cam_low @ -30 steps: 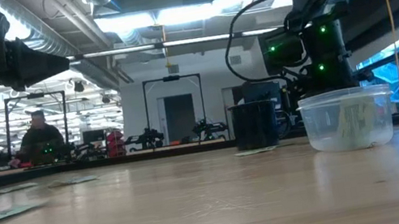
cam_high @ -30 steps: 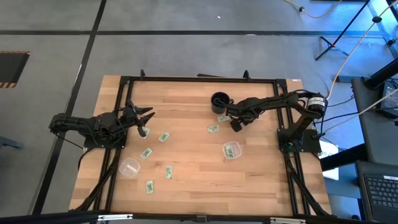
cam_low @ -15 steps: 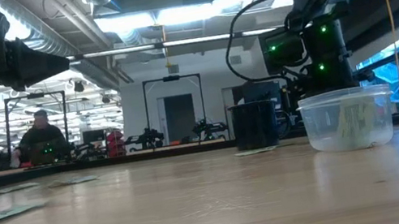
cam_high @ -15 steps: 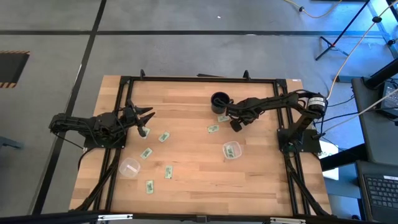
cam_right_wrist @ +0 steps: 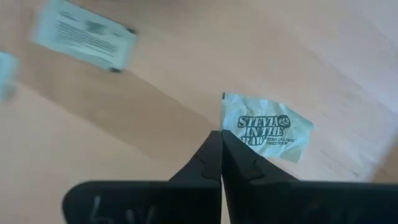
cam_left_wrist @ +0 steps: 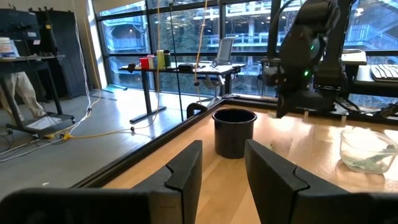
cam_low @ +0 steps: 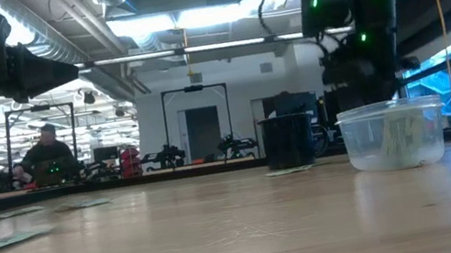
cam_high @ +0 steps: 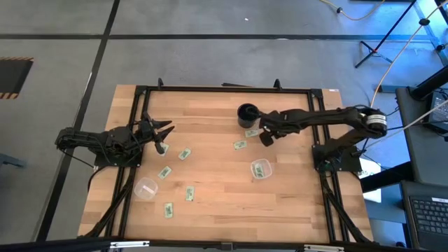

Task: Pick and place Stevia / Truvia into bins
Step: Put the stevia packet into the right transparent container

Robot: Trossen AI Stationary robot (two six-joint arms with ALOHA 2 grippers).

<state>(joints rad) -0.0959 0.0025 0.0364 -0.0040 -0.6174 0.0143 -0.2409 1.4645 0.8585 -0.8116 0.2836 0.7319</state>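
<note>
My right gripper [cam_right_wrist: 221, 134] is shut on a pale green Stevia sachet [cam_right_wrist: 264, 127] and points steeply down, just right of the black mug [cam_high: 246, 113]. In the high view it [cam_high: 266, 138] hangs over the table's far right part. Several more sachets lie flat on the wood, two [cam_high: 240, 145] near the mug and others [cam_high: 185, 154] toward the left. One clear bin [cam_high: 261, 169] holds sachets; the other bin [cam_high: 145, 187] stands near the front left. My left gripper [cam_left_wrist: 222, 168] waits open and level at the table's left edge. My right gripper pinches one corner of the sachet [cam_right_wrist: 227, 127] between its two fingertips, coming from above and pointing steeply down. The rest of the sachet sticks out flat to one side of the fingers, printed face toward the camera. It looks lifted off the wood.
The black mug [cam_left_wrist: 233, 132] stands upright at the far middle of the table. A black frame [cam_high: 224, 89] runs round the tabletop. Two sachets lie between the mug and the right bin [cam_low: 393, 134]. A person sits at a desk far behind the table [cam_low: 46, 153].
My right gripper has risen from the tabletop beside the mug and tipped a little, staying shut; the arm behind it has swung toward the table's right edge. The sachets lying on the table and both bins have kept their places.
</note>
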